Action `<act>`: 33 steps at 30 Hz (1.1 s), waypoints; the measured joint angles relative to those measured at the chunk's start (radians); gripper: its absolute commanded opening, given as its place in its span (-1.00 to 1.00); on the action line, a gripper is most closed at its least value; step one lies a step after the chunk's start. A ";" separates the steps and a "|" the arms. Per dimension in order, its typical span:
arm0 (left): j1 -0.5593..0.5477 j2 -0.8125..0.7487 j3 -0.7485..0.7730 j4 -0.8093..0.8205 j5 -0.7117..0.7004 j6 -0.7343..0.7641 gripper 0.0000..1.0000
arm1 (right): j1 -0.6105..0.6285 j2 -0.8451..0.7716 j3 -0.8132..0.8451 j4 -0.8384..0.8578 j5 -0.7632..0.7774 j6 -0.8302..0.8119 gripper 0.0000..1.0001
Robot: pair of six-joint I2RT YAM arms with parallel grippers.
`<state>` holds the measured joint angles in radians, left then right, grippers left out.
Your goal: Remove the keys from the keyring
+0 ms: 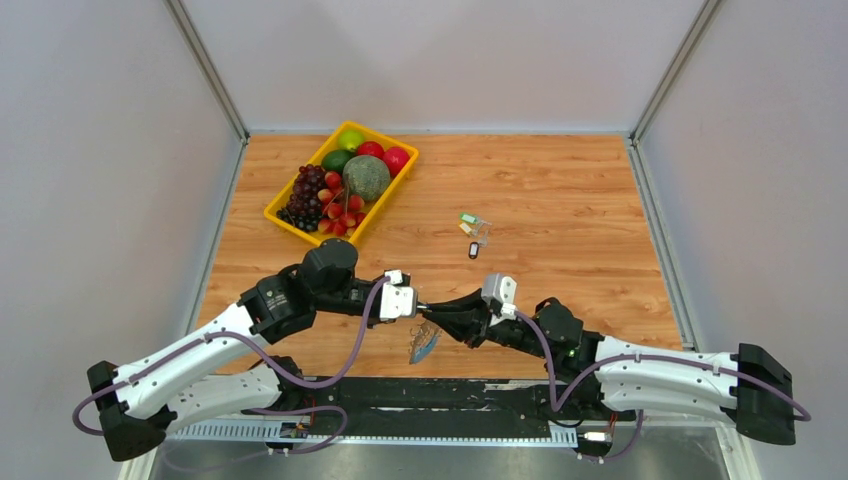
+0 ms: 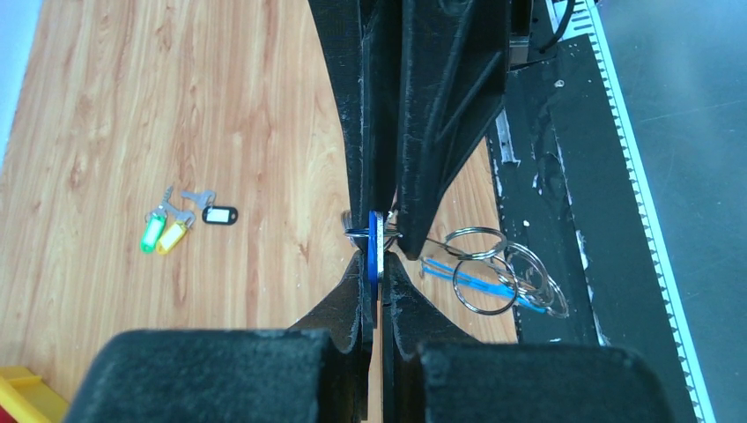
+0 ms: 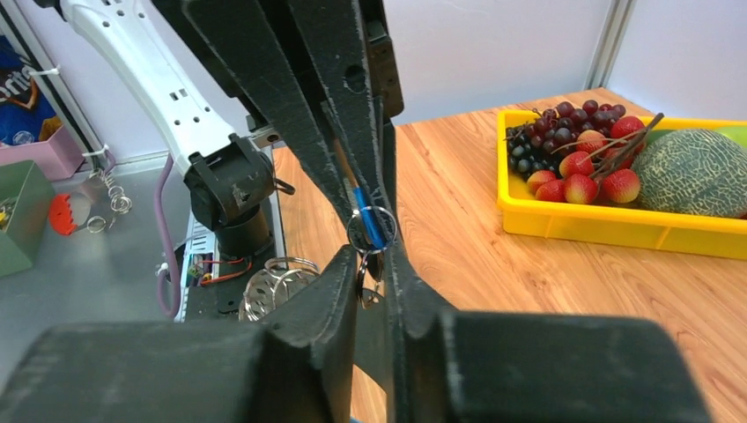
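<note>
Nearest, at the lower middle of the top view, the two arms meet tip to tip. The left gripper (image 2: 377, 264) has its two fingers pressed together on one blue-tagged key (image 2: 376, 251). From the left wrist this tag is seen edge-on, and its long axis runs up and down the frame, in line with the fingers. From the right wrist it leans from upper left to lower right.

The right gripper (image 3: 371, 264) is also closed. It seems to pinch a small ring of the keyring (image 2: 490, 270) just under the blue tag, though the exact contact is hard to see.

The keyring is one bundle of silver rings. I count about four, with a thin blue piece across them. In the top view it hangs below the two grippers, near the bottom edge of the wood, with its long axis going down the frame.

Farther up, right of centre in the top view, three keys (image 1: 472, 232) lie together on the table (image 1: 560, 190), well apart from the grippers. Their tags are one green, one yellow and one black. In the left wrist view the green and yellow tags lie side by side, their metal ends pointing to the upper right. The black tag lies level, just beside them.

Farthest, at the upper left, stands one yellow tray (image 1: 282, 216) of fruit.
</note>
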<state>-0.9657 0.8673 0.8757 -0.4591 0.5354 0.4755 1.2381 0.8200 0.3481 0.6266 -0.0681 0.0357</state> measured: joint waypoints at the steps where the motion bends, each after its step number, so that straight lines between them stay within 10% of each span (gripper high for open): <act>1: 0.000 -0.002 0.000 -0.001 -0.001 0.000 -1.00 | -0.001 0.000 0.000 -0.001 0.006 0.001 -0.80; 33: -0.002 -0.008 0.000 0.025 -0.013 -0.002 -1.00 | -0.002 -0.109 -0.007 -0.094 0.048 0.023 -0.84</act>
<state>-0.9672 0.8597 0.8757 -0.4343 0.5224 0.4740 1.2366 0.7109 0.3412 0.5327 -0.0200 0.0586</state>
